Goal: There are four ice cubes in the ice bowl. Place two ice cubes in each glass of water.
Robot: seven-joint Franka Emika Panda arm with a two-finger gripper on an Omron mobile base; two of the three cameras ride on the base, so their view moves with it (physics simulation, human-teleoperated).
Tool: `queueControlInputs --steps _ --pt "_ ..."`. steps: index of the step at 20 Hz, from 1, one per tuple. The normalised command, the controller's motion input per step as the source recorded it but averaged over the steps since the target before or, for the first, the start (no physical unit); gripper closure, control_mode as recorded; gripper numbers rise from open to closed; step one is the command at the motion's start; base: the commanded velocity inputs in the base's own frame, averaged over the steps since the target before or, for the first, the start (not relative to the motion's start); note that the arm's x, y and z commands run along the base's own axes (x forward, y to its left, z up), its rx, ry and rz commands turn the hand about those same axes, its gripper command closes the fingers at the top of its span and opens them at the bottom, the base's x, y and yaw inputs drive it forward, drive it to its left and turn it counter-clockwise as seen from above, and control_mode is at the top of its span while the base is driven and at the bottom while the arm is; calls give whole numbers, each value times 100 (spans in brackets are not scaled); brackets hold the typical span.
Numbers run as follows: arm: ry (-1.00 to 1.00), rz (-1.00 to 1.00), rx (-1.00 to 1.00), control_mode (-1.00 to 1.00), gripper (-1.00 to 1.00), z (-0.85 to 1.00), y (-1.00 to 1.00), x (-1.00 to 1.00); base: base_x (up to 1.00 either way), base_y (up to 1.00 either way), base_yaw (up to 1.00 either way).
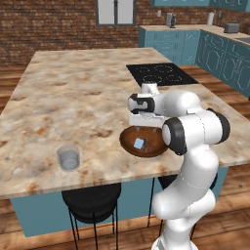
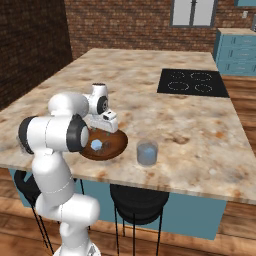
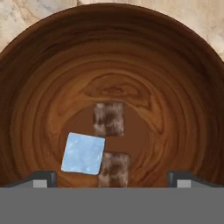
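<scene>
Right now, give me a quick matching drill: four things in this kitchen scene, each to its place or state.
Things:
1. pale blue ice cube
2. round dark-brown wooden bowl
3. short clear glass of water
4. black cooktop

Places or states:
A. set into the far side of the counter
B. stands on the counter, apart from the bowl
C. lies inside the bowl
D. sits near the counter's front edge, under the open gripper

Pairs: 1-C, 2-D, 3-B, 4-A
</scene>
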Motion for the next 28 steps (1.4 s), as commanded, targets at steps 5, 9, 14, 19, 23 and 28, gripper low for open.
queueControlInputs --steps 5,9,14,19,23,28 --pt "2 5 7 -100 -100 -19 2 26 0 0 0" --pt "4 10 7 -100 -100 -37 1 10 0 0 0" --pt "7 20 1 -100 -100 -8 0 6 0 0 0" --pt "12 26 0 -100 -100 -13 2 -4 0 0 0" --pt "3 24 3 -100 -100 -27 0 0 0 0 0" --pt "0 23 7 -100 -100 -14 3 -5 0 0 0"
